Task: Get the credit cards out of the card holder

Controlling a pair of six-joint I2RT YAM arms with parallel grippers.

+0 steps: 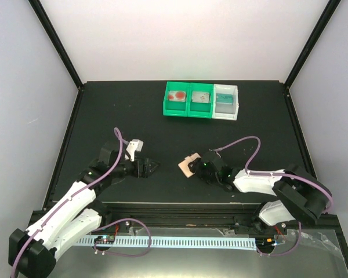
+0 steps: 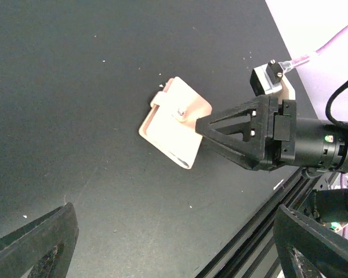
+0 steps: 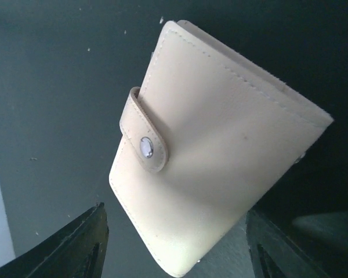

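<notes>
- The left fingers are spread wide and hold nothing. The card holder lies apart from them, at their 3 o'clock.
- The card holder sits on the black counter. It is shut, with its tab snapped down.
- The right fingers are wide too. The card holder sits between their tips, at their 9 o'clock.
</notes>
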